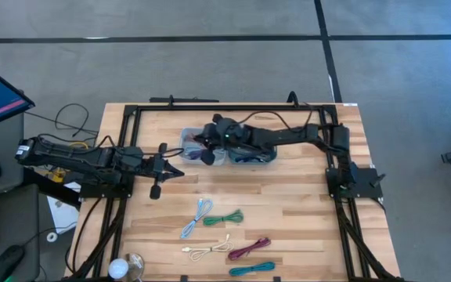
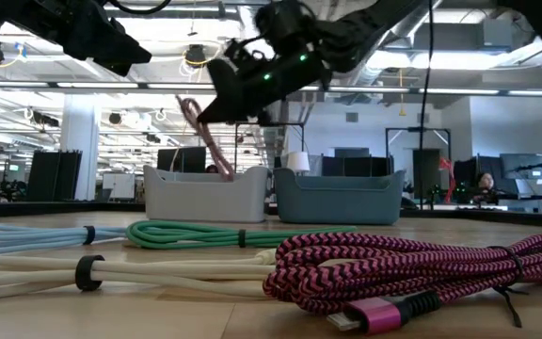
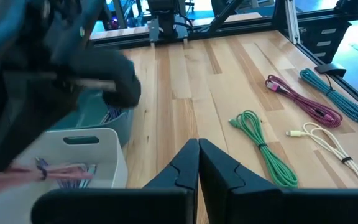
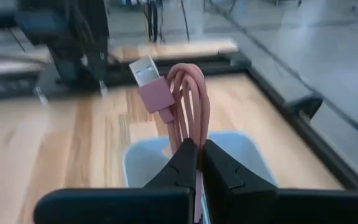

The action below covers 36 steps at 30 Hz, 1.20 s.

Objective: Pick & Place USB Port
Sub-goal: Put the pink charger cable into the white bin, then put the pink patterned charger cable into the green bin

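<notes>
My right gripper [image 4: 197, 149] is shut on a coiled pink USB cable [image 4: 188, 99] with a silver plug [image 4: 146, 71]. It holds the cable above the white bin [image 2: 205, 193], which stands next to a blue-grey bin [image 2: 337, 196] at the table's far middle. In the high view the right gripper [image 1: 208, 153] is over the two bins. My left gripper [image 1: 174, 174] waits shut at the table's left, holding nothing. My right gripper pinches the bundled loops of the pink cable [image 4: 194, 134] between its two fingers. The fingers come from the table's right, slanting slightly down. The coil [image 2: 196, 118] sticks out past the fingertips, clear of the white bin below, with its plug end free.
Several coiled cables lie on the near half of the wooden table: light blue [image 1: 196, 217], green [image 1: 224, 218], cream [image 1: 207, 249], magenta [image 1: 249, 249] and teal [image 1: 250, 269]. A black frame [image 1: 233, 108] runs around the table. Other cables lie in the blue-grey bin [image 1: 253, 154].
</notes>
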### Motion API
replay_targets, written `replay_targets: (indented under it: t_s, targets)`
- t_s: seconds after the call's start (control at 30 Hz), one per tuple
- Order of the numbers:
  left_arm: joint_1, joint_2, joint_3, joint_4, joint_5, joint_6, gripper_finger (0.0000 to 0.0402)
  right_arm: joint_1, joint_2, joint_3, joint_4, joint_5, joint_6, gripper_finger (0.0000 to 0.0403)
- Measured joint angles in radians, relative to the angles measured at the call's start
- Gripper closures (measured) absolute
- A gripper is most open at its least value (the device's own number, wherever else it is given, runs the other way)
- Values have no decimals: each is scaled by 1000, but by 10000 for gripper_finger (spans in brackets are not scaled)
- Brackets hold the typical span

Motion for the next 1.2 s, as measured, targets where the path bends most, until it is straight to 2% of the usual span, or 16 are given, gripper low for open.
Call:
replay_targets:
  t_s: [0.13,0.37,0.73,1.2]
  targets:
    - [0,0,0,-3,0,0,390,-5,63,62,-82,-2,0,403]
    - [0,0,0,-3,0,0,390,-18,98,96,-163,7,5,403]
    - [0,0,0,-3,0,0,390,-21,98,97,-169,9,8,400]
    - [0,0,0,-3,0,0,390,-21,95,97,-169,9,8,344]
